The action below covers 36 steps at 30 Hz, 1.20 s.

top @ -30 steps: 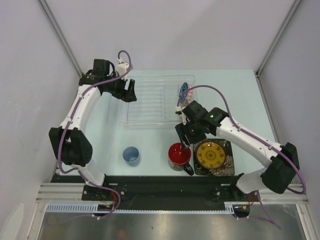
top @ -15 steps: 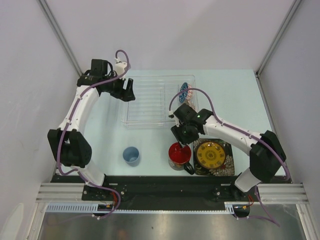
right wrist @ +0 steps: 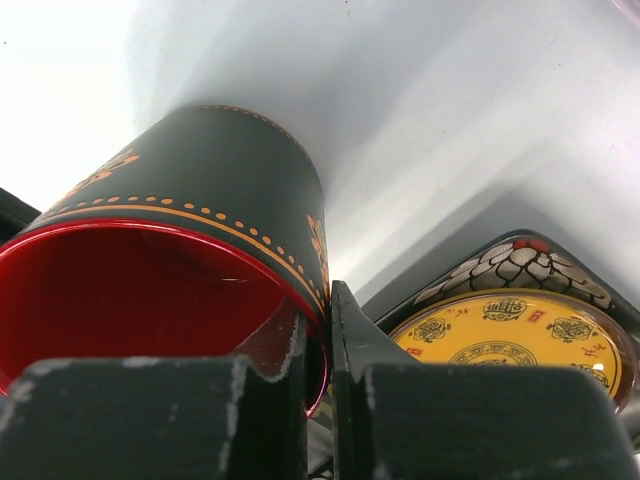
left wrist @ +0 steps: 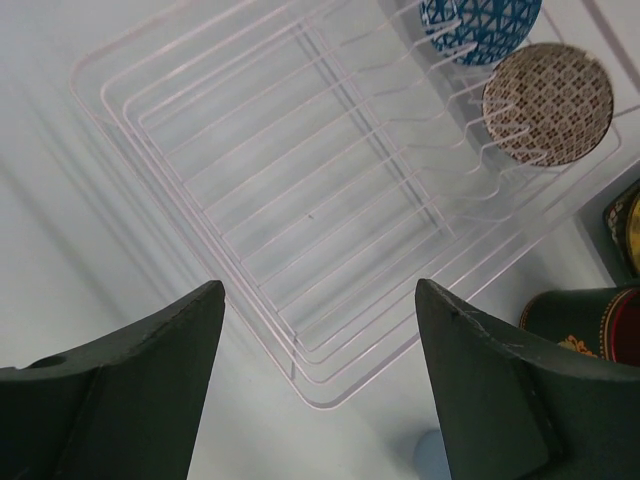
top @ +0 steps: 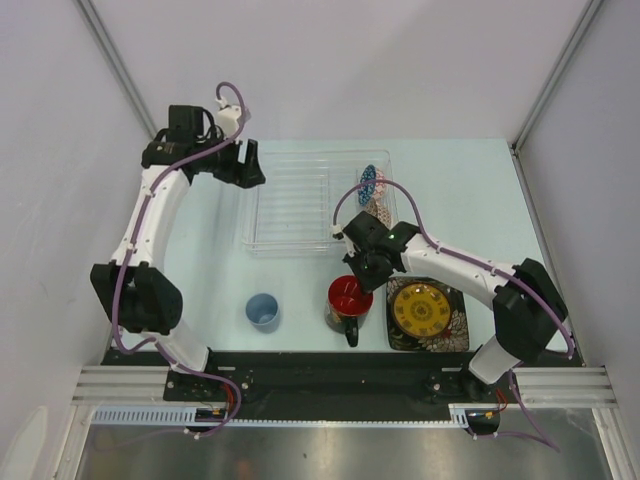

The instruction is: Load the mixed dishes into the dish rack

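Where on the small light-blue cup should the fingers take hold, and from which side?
Probably the rim wall, from straight above: the small light-blue cup stands upright, mouth up, no handle showing, so one finger fits inside, one outside.

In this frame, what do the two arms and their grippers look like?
The left arm and right arm share white links and bulky black joint housings. A purple cable runs along each, looping free near the wrist. The left gripper and right gripper each have two dark, blocky fingers with scuffed edges.
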Motion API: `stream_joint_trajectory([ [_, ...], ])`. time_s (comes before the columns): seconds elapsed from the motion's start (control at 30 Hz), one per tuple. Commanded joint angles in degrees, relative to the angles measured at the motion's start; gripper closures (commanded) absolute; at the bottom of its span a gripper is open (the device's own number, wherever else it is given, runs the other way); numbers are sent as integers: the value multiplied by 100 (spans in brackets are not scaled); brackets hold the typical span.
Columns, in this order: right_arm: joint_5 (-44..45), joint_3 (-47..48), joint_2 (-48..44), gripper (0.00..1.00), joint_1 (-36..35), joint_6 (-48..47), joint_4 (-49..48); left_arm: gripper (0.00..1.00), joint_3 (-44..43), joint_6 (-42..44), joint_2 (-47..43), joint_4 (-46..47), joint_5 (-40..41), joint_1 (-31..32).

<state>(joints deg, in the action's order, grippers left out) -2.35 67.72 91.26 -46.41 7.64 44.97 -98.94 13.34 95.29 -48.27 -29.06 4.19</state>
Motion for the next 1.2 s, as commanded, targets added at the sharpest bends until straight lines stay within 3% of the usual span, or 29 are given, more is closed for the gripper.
stream_joint_trajectory([
  [0.0, 121, -110, -126, 100, 53, 62, -111, 18, -837, -332, -19, 19, -328, -84],
  [0.17, -868, 353, -1267, 100, 728, 352, -541, 15, -1784, -954, 174, -68, -881, -234],
  [0.27, -1557, 540, -2084, 100, 1133, 720, -1321, 14, -2270, -1692, 403, 80, -1469, -401],
  [0.43, -2033, 531, -2508, 100, 1916, 1913, -3825, 16, -1851, -3142, 517, 1108, -2849, -937],
  [0.47, -2033, 523, -2395, 100, 1995, 2082, -4734, 16, -1692, -3310, 500, 1214, -3025, -928],
  [0.57, -1857, 487, -1843, 100, 2110, 2575, -6501, 16, -578, -4617, 238, 2388, -3956, -928],
  [0.63, -1988, 479, -1412, 100, 2277, 3039, -7419, 18, 491, -6145, 26, 4214, -4518, -902],
  [0.7, -2067, 487, -764, 100, 2356, 3830, -8703, 18, 1014, -7313, -264, 5801, -4670, -841],
  [0.77, -2068, 540, -366, 100, 2409, 4366, -9572, 18, 1490, -7862, -474, 6468, -4741, -797],
  [0.93, -2094, 891, 321, 100, 2391, 4369, -9779, 19, 2159, -9446, -652, 8464, -4714, -524],
  [1.17, -2111, 1330, 796, 100, 2303, 4351, -9753, 20, 2053, -9035, -449, 8056, -4513, -85],
])
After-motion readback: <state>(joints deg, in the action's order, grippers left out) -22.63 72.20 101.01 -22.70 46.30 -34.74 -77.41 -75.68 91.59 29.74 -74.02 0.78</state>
